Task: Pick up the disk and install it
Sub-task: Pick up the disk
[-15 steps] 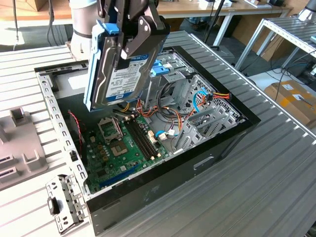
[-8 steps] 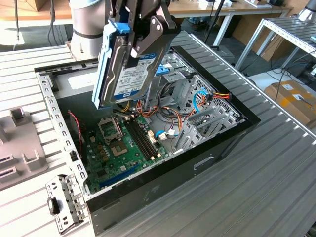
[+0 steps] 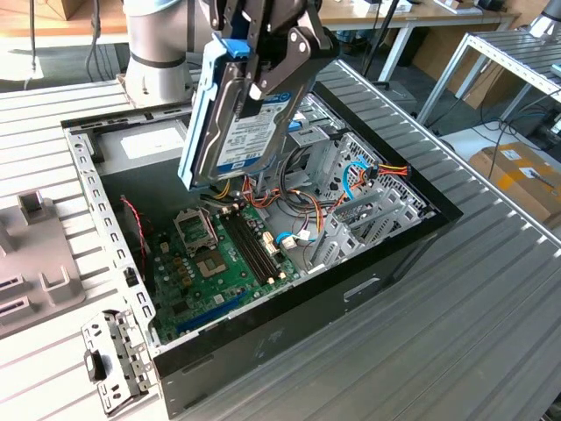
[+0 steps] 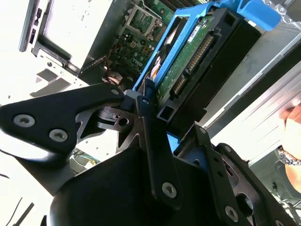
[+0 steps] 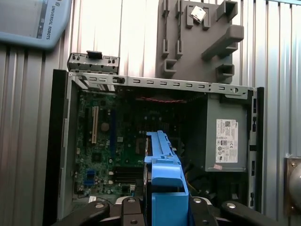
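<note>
While the disk [image 3: 235, 118] hangs in the air above the open computer case [image 3: 263, 329], we see the pincer [image 3: 250, 74] clamped on its upper end, by the blue tab. One finger [image 3: 285, 66] lies across the labelled face. The disk is steeply tilted, tab end up and lower end pointing into the case, touching nothing there. In the exterior view it sits over the middle of the case, above the green motherboard [image 3: 219, 259] and just beside the metal drive cage [image 3: 372, 210] with its loose cables [image 3: 364, 175].

In the second wrist view the pincer [image 4: 157, 110] grips the disk [image 4: 197, 61] by its blue rail and dark body, connector side showing. In the first wrist view the blue carrier of the disk [image 5: 164, 174] sticks out from the pincer [image 5: 164, 209] over the motherboard [image 5: 103, 150], with the grey power supply [image 5: 225, 136] off to one side.

The case rests on a slatted metal surface [image 3: 465, 324]. A grey fixture plate [image 3: 35, 263] and a small metal bracket [image 3: 112, 360] lie outside the case on the exterior view's left.
</note>
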Tool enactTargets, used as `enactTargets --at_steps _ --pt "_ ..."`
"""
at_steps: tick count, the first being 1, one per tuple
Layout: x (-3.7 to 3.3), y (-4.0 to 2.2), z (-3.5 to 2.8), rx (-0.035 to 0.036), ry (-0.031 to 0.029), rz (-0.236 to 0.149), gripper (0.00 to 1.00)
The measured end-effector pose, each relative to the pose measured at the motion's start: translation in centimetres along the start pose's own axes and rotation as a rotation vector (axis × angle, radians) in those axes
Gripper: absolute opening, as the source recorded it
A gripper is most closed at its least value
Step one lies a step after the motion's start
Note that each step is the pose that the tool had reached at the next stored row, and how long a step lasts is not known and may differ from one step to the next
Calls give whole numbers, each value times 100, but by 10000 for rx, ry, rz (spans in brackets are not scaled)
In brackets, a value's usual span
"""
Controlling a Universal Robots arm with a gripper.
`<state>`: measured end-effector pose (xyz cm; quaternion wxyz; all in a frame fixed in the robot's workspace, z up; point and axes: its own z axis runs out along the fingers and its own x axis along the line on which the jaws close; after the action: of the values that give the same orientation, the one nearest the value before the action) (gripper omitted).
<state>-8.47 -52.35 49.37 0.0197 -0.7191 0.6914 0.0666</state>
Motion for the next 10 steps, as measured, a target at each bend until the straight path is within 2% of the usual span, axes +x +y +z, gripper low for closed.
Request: enactTargets --at_steps 10 --pt "13 -226 -14 0 0 0 36"
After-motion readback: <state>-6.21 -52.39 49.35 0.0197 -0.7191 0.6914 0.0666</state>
